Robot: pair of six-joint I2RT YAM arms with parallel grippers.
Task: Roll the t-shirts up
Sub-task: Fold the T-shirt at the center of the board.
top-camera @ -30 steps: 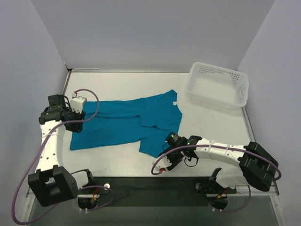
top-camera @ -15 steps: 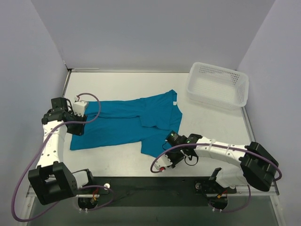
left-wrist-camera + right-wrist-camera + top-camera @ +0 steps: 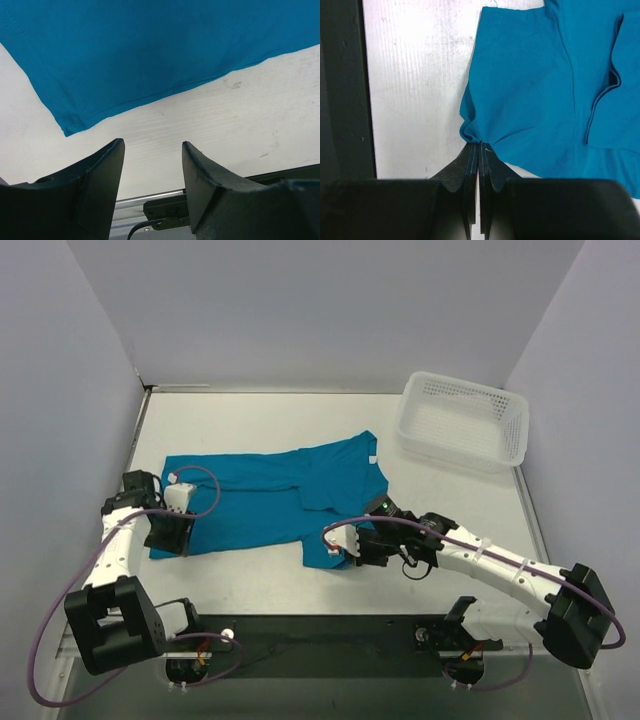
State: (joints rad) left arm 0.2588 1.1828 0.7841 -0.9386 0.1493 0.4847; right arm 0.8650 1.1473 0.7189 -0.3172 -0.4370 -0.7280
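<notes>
Right gripper (image 3: 479,146): jaws pressed tight together, pinching a pucker of the shirt (image 3: 250,505) edge between the tips.
Right grip spot: on the shirt's 5 o'clock edge in the top view, close to its near corner. The cloth gathers into small folds at the pinch.
Left gripper (image 3: 152,147): jaws apart with nothing between them. Only bare table (image 3: 225,125) shows in the gap.
Left gripper place: at the shirt's 8 o'clock corner in the top view. In the wrist view the hem corner lies just beyond the tips, toward 10 o'clock, with table showing between cloth and fingers.
Right arm (image 3: 480,560): stretched low over the table from its base at 5 o'clock toward the middle.
Left arm (image 3: 115,550): rises from its base at 7 o'clock along the left edge, wrist bent down at the shirt.
Shirt: teal, lying on the table left of centre, its length running from 9 to 3 o'clock. The left part lies flat. The right part is doubled over itself, with a small white tag (image 3: 372,459) at its 2 o'clock corner.
Basket (image 3: 462,452): white mesh, upright in the table's 2 o'clock corner, apart from the shirt.
Strip (image 3: 330,632): dark band along the table's 6 o'clock edge.
</notes>
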